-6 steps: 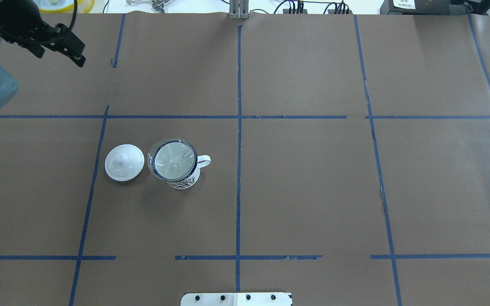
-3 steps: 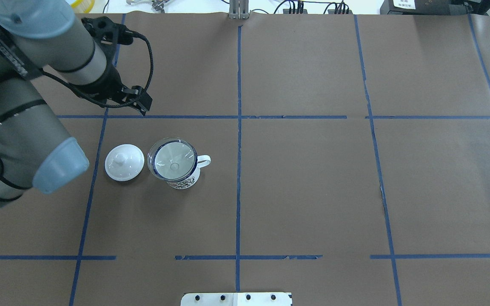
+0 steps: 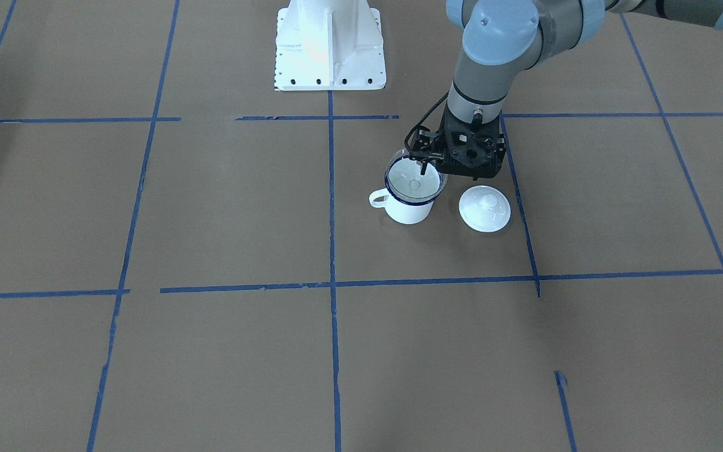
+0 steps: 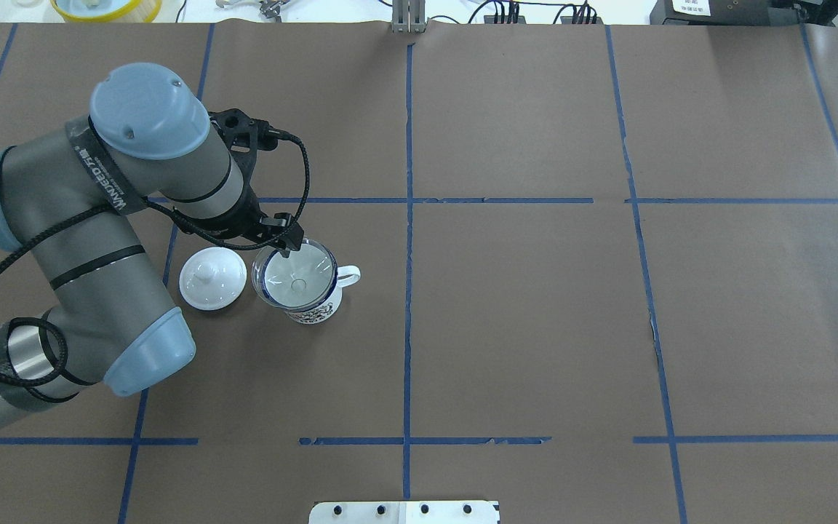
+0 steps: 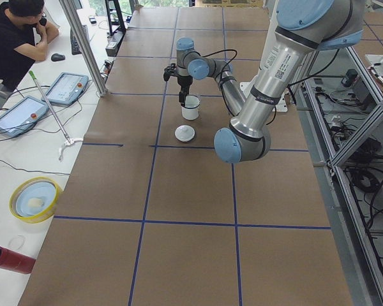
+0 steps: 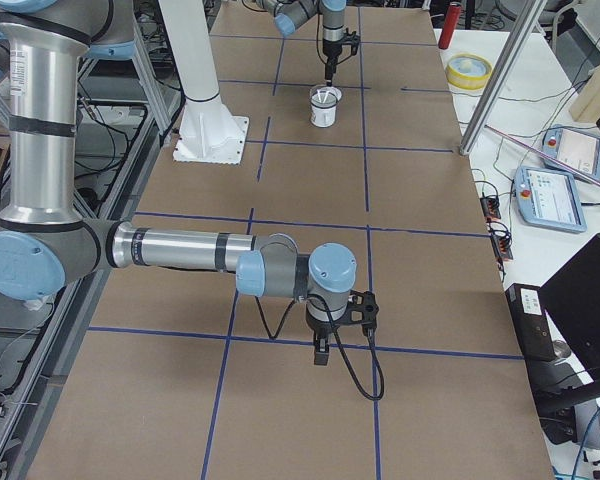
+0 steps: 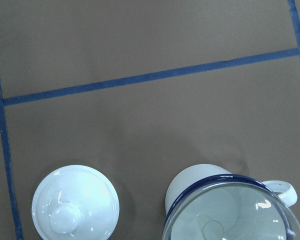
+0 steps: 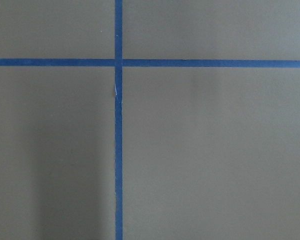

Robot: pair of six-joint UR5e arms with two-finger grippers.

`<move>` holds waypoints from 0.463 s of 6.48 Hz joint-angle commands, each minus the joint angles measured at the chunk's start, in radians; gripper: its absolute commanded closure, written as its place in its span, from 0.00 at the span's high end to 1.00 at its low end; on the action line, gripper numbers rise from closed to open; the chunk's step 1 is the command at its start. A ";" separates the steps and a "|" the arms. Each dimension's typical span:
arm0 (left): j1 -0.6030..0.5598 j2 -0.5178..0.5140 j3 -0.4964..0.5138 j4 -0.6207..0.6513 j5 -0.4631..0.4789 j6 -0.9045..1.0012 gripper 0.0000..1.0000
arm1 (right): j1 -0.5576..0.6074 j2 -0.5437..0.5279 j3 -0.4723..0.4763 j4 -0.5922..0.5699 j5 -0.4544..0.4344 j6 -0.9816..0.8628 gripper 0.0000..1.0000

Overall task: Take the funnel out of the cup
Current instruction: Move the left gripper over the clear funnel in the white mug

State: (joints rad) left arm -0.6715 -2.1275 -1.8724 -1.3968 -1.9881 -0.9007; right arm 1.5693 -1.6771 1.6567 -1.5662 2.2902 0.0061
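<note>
1. the left tool (image 4: 286, 249) hangs tip-down over the cup (image 4: 313, 311), above its rim on the side nearest the lid (image 4: 212, 278). its fingers are wide open with a gap between them, and nothing is held between them. whether the tip touches the funnel's edge i cannot tell.
2. the left arm (image 4: 135, 160) bends in over the surface (image 4: 535, 306) from beyond the lid's side of the cup, with a black cable looping along it.
3. the funnel (image 4: 295, 274) sits upright in the cup's mouth, its clear flared bowl resting on the dark blue rim and its spout pointing down inside. from the front it shows as a pale disc filling the cup's opening (image 3: 415, 182).
4. the cup stands upright on the surface, its small white loop handle pointing away from the lid.
5. the lid lies just beside the cup, on the side opposite the handle. it is knob up and not touching the cup.
6. blue tape lines (image 4: 408, 327) cross the brown surface, and the cup stands inside one of the squares they mark.
7. the right tool (image 6: 320, 352) points down well apart from the cup, far along the surface near a crossing of tape lines. i cannot tell how far open it is.
</note>
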 commanded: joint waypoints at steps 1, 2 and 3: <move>0.012 0.003 0.019 -0.002 0.000 -0.003 0.82 | 0.000 -0.001 0.000 0.000 0.000 0.000 1.00; 0.013 0.003 0.024 -0.002 -0.004 -0.003 0.73 | 0.000 -0.001 0.000 0.000 0.000 0.000 1.00; 0.017 0.003 0.025 -0.002 -0.005 -0.003 0.63 | 0.000 0.000 0.000 0.000 0.000 0.000 1.00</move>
State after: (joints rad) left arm -0.6578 -2.1247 -1.8499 -1.3989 -1.9914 -0.9036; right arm 1.5692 -1.6776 1.6567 -1.5662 2.2902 0.0061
